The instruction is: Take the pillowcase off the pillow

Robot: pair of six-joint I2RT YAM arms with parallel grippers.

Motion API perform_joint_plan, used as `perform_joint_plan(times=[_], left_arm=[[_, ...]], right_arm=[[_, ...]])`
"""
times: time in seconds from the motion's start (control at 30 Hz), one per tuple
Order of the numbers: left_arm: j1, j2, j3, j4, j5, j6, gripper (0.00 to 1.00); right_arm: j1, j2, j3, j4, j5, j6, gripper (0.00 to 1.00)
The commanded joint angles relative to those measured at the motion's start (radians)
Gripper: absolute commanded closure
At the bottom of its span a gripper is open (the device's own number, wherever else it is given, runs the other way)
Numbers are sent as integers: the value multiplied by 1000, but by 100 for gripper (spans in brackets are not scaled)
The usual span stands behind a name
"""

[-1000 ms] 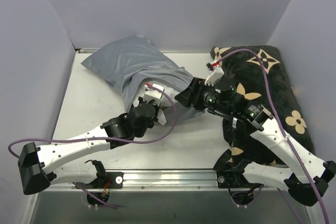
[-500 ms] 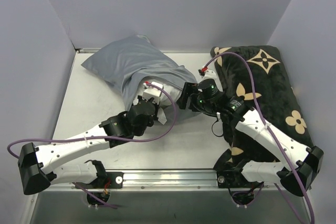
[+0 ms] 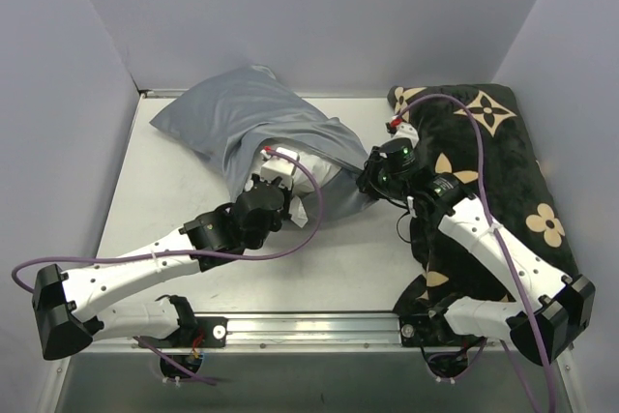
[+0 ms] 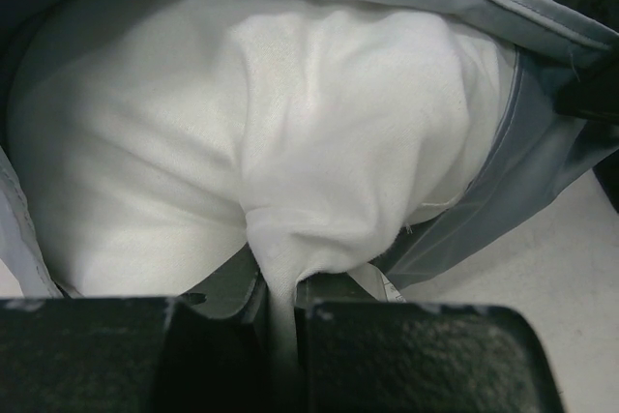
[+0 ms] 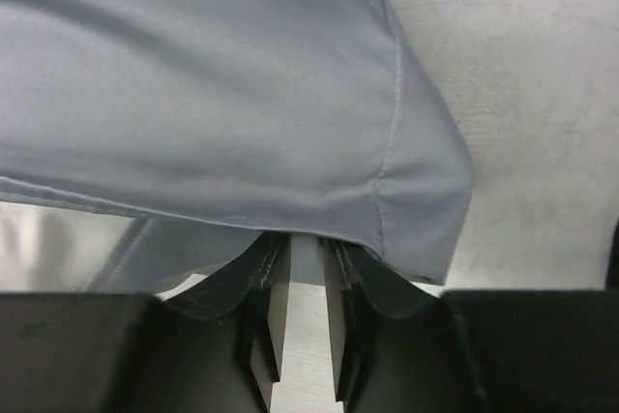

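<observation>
My left gripper (image 4: 280,302) was clamped tight on a pinch of the white pillow (image 4: 290,123), which bulged from the open mouth of the grey pillowcase (image 3: 242,118) at the back left of the table (image 3: 160,205). My right gripper (image 5: 307,278) sat at the pillowcase's hem, on the side toward the black cushion (image 3: 513,171), its fingers drawn narrow. The cloth draped over their tips, so I could only say they seemed to pinch a fold.
</observation>
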Motion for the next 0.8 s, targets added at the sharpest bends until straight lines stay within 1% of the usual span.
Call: perform_joint_plan(times=[0.0,0.07,0.13,0.17,0.2,0.23,0.27,0.33,0.4,0.47,0.5,0.53,0.57,0.6,0.67,0.73,0.77], left_arm=[[2,-52,79,76,-10,-30,100],[3,-59,74,73,-7,-34,100],[3,-75,76,61,-5,-39,100],[3,-79,79,60,-1,-40,100],[3,-87,80,49,-1,-42,100],[3,-90,82,47,1,-42,100],[3,-95,83,44,4,-42,100],[3,-98,85,38,7,-43,100],[3,-98,85,37,7,-45,100],[3,-96,83,40,5,-49,100],[3,-96,86,41,5,-51,100],[3,-98,88,43,4,-54,100],[3,-104,88,46,4,-57,100],[5,-108,94,43,2,-59,100],[8,-118,111,18,-12,-82,100],[12,-125,138,-8,-47,-106,100],[14,-135,146,-26,-57,-111,100]], right_arm=[[-55,-31,-6,-1,-2,-18,83],[-120,-15,-6,-2,-5,-26,85],[-167,6,-9,-1,-41,-26,86],[-205,14,-9,-1,-53,-26,82],[-214,21,-8,-2,-65,-27,75],[-225,37,-2,-1,-74,-27,57],[-231,43,1,-1,-79,-32,49],[-233,52,4,7,-84,-37,39],[-233,49,-6,19,-131,-26,36],[-233,47,-28,43,-153,-23,39],[-237,52,-32,45,-154,-23,43],[-243,69,-38,48,-165,-21,58],[-251,78,-55,54,-174,-20,68],[-274,86,-66,76,-182,-15,83],[-297,121,-98,94,-203,-6,92],[-319,135,-127,125,-211,9,97],[-322,130,-165,142,-206,17,97]])
